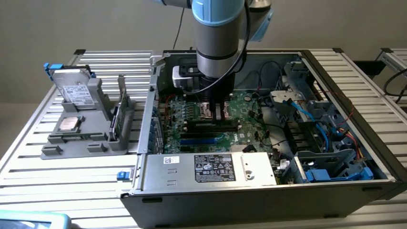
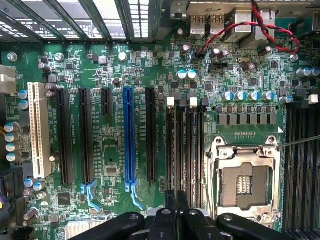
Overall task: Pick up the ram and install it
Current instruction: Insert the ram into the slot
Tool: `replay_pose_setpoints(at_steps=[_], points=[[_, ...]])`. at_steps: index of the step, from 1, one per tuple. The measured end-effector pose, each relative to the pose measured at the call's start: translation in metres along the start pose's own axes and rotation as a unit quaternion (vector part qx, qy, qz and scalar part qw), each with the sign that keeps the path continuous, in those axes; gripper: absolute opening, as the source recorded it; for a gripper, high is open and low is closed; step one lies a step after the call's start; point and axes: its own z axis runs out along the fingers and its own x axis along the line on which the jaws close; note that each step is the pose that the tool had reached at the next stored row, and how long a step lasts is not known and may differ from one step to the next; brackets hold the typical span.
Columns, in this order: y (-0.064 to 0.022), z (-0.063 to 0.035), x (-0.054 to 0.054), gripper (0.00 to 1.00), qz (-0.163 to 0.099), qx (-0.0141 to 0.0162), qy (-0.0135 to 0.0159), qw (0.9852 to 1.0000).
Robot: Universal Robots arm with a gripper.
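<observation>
The end effector [image 1: 215,113] is down inside the open computer case [image 1: 346,102], which sits on the counter [image 1: 64,181] toward the exterior view's right edge. Its fingers [image 2: 170,205] are drawn narrow, almost together, over the bank of black ram slots [image 2: 192,150] beside the bare CPU socket [image 2: 245,185].

In the exterior view a long dark bar lies along those slots directly under the fingers. I take it to be the ram [image 1: 207,125], standing on edge in or at a slot. I cannot tell whether the fingers pinch its top edge or only bear on it. The grey holder [image 1: 76,148] with the silver drive [image 1: 75,90] stands near the counter's edge at the exterior view's left, well apart from the work.

The step in hand looks like seating the stick. To do it well:
- Keep the board upright and parallel to the slot, with its notch over the slot's key.
- Make sure the white end clips [image 2: 171,101] stand clear before any load goes on.
- Push straight down and evenly along the stick's length. The fingers hold near one spot, so a tilt would drive one end in first and jam it.
- Allow no sideways drift, since the socket's exposed contacts lie just beside the slots.
- Do not force a stick that sits high at one end; that points to misalignment.
</observation>
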Motion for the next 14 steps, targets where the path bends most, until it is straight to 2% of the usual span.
replay_pose_setpoints(at_steps=[14], points=[[0.0,0.0011,0.0013,0.12,0.0,-0.0001,0.0001,1.0]])
